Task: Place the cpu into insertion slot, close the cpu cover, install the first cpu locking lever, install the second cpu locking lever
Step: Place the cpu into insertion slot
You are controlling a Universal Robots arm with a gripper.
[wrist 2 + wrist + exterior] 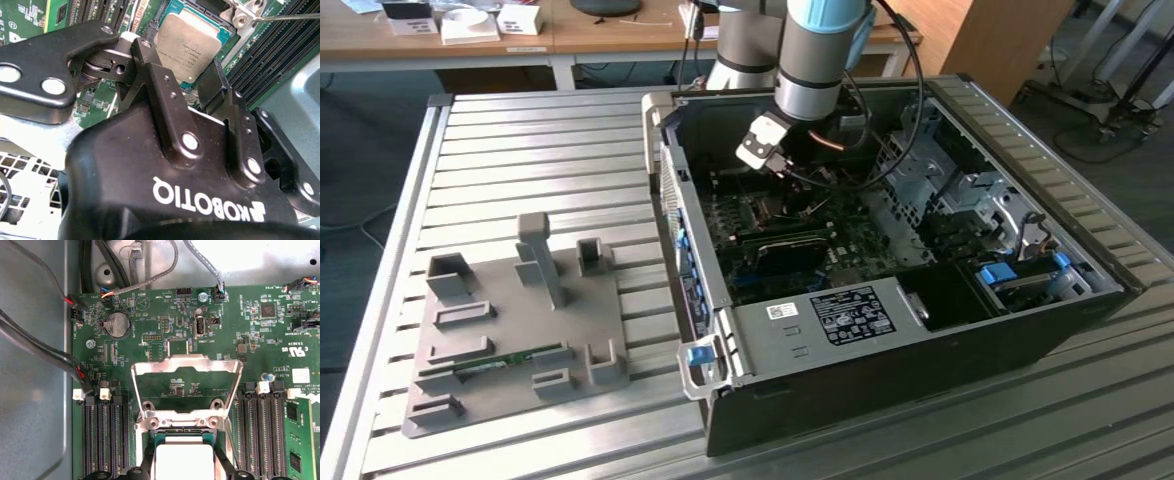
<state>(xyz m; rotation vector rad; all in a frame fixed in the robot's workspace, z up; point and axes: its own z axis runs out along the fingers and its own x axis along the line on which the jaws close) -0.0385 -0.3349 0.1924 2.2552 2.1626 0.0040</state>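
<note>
The gripper [767,150] reaches down into the open computer case [881,390], which lies on the slatted desk [520,150]. In both wrist views the black fingers [150,75] press against two opposite edges of the cpu [187,45] [182,457], gripping it. The cpu is right over the insertion slot [182,432]; whether it is fully seated cannot be told. Just beyond the fingers the cpu cover [185,362] stands swung open on its hinge, clear of the slot. Rows of black memory slots [102,440] run on either side of the fingers, and a thin metal lever [285,17] lies past the slot's far corner. Further off are a coin battery [119,325] and cables [30,350]. Beside the case on the desk sits a grey holder plate [520,330].
</note>
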